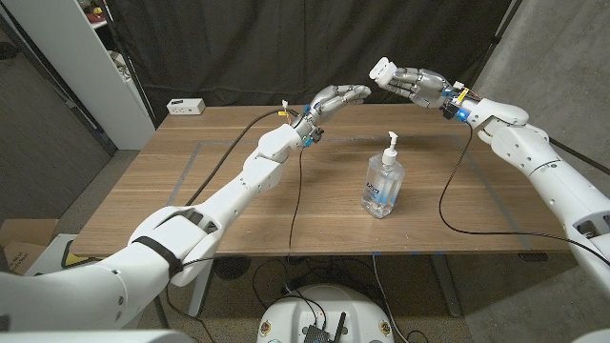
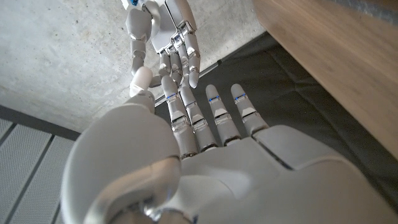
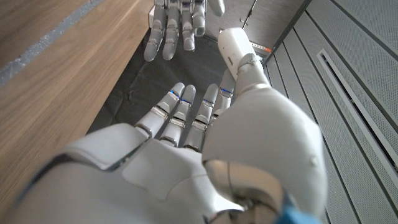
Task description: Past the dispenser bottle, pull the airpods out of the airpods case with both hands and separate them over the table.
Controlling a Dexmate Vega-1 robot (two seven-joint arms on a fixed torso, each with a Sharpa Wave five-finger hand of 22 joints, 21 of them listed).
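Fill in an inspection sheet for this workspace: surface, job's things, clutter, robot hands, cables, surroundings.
Surface: wooden table, marked with faint taped lines.
Job's things: dispenser bottle upright right of the middle; white airpods case in the right robot hand; airpods not made out.
Clutter: small white box at the far left edge.
Robot hands: left robot hand and right robot hand raised past the bottle, fingers stretched toward each other, tips close; contact cannot be told; white case held in the right hand.
Cables: a black cable hangs from the left wrist, another from the right, both lying across the table.
Surroundings: black curtain behind, white shelf left, concrete wall right.
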